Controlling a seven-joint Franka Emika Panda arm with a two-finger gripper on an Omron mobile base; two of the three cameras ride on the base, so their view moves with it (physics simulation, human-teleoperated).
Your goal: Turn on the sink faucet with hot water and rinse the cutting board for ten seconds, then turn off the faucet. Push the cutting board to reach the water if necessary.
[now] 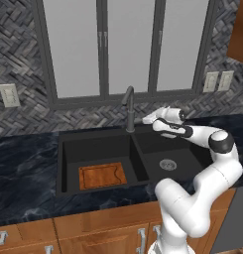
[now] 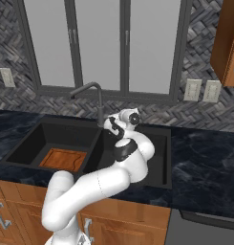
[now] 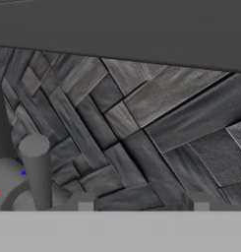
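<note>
The sink faucet (image 1: 129, 106) (image 2: 100, 106) stands behind the divider of the black sink (image 1: 68, 141) (image 2: 27, 139), its spout angled over the left basin. No water shows. The cutting board (image 1: 102, 175) (image 2: 64, 159) lies flat on the left basin's floor. My gripper (image 1: 148, 119) (image 2: 111, 123) hovers just right of the faucet's post, at the sink's back rim. In the hand view the gripper (image 3: 142, 204) faces the backsplash, open with nothing between its tips. The faucet's small lever (image 3: 35, 170) rises left of the left fingertip (image 3: 85, 203), beside a base with red and blue marks.
A round drain (image 1: 167, 164) sits in the right basin under my forearm. Dark marble counter (image 1: 24, 168) (image 2: 204, 158) runs on both sides. A window (image 1: 128, 44) and a tiled backsplash with outlets (image 1: 9, 95) (image 2: 202, 91) stand behind. Wooden cabinets (image 2: 228, 38) hang at the right.
</note>
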